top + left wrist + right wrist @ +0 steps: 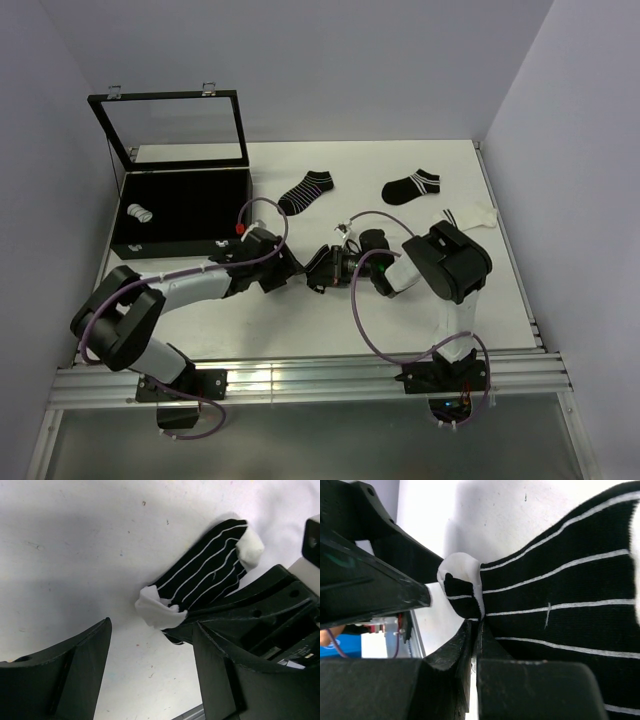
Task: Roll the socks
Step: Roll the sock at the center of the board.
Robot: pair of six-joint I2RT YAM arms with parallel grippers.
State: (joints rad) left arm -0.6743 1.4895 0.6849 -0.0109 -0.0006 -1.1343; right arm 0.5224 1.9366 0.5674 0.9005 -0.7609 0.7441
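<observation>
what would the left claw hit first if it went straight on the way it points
Probably the black striped sock, lying ahead of the open left claw and pinched by the right claw; depth is unclear, so that claw could come first.

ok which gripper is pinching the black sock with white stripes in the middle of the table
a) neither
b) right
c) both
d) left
B: the right gripper is shut on the white-edged end of the black sock with white stripes, while the left gripper stands open next to it with its fingers wide apart.
</observation>
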